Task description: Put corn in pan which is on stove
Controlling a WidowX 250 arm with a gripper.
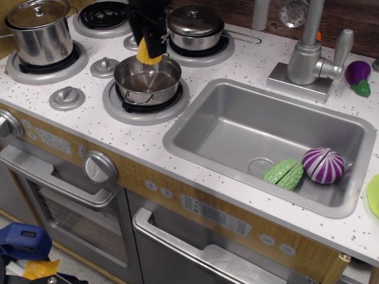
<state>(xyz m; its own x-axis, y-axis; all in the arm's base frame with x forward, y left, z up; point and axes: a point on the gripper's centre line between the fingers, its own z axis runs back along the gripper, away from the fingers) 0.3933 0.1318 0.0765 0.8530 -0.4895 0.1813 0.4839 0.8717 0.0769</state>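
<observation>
My black gripper (148, 42) comes down from the top edge and is shut on the small yellow corn (148, 52). It holds the corn just above the far rim of the shallow shiny steel pan (148, 80). The pan is lidless and holds nothing; it sits on the front right burner of the white speckled stove (89, 112). The corn's lower end hangs over the pan's back edge, and its reflection shows inside the pan.
A tall lidded steel pot (38, 32) stands on the left burner. A lidded pan with a long handle (195, 26) sits behind the pan. The sink (269, 139) at right holds a green vegetable (283, 173) and a purple onion (323, 165). Faucet (311, 53) behind it.
</observation>
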